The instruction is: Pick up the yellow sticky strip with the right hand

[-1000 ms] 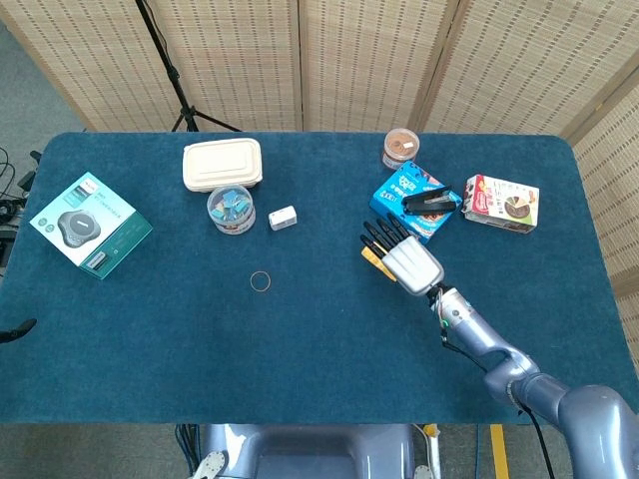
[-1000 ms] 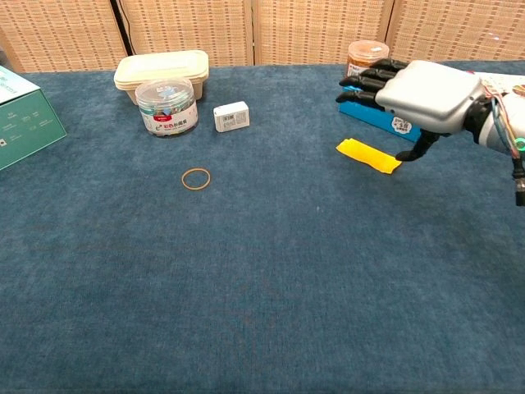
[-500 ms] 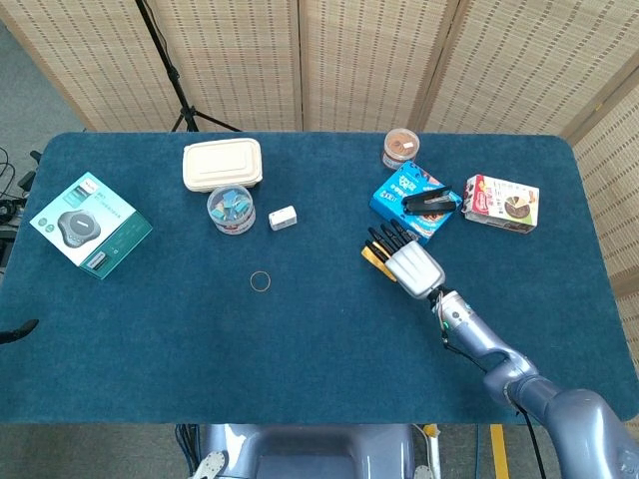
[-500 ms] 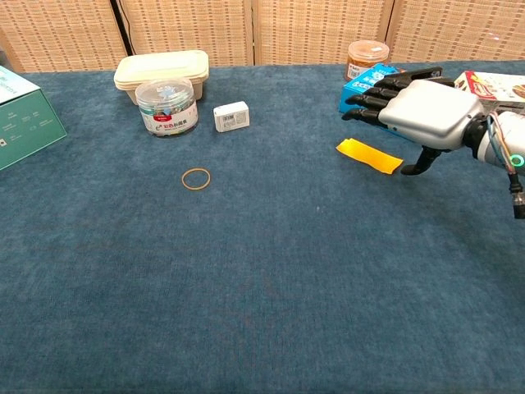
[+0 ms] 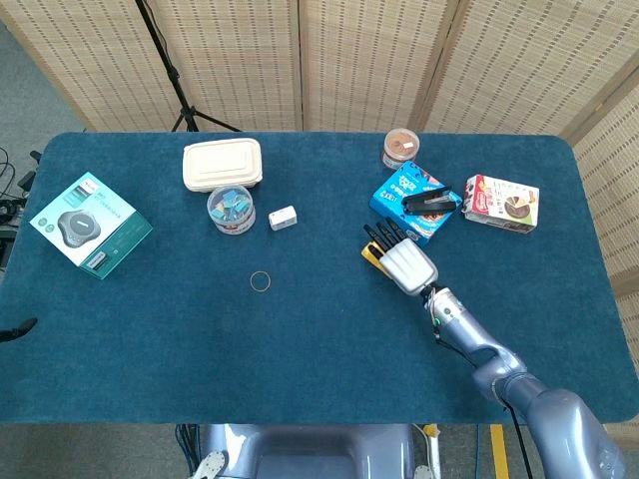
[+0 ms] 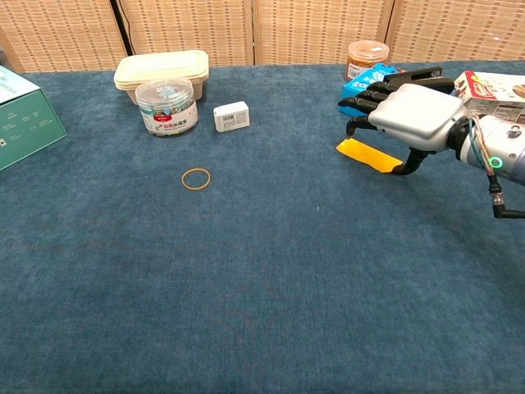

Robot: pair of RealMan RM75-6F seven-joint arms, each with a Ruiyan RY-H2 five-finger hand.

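woven screen panels (image 5: 359,60) stand behind a dark blue carpeted surface (image 5: 300,339) that carries everything in view. only the right robot hand (image 6: 408,115) shows clearly; of the left one just a black fingertip shows at the head view's left edge. the right hand hovers palm down, low over the surface, its dark fingers (image 6: 365,100) spread apart and curling downward, its thumb reaching down at the near side. it holds nothing.

the yellow sticky strip (image 6: 367,155) lies flat on the surface directly under the robot hand, one end poking out below the fingertips, the other end right by the thumb tip. whether the thumb touches the strip cannot be told. in the head view only a small yellow patch (image 5: 372,254) peeks out beside the fingers.

just beyond the fingertips sits a blue snack box (image 5: 409,200) with a black stapler (image 5: 430,201) on top of it, and behind that a round brown-lidded jar (image 5: 399,148). off to the outer side of the robot hand lies a red and white box (image 5: 501,203).

well away on the thumb side are a small white box (image 6: 231,116), a clear tub of colourful clips (image 6: 166,106), a cream lidded food container (image 6: 162,69) behind the tub, and a rubber band (image 6: 196,178) lying alone on the surface. farthest off rests a teal product box (image 5: 90,225).
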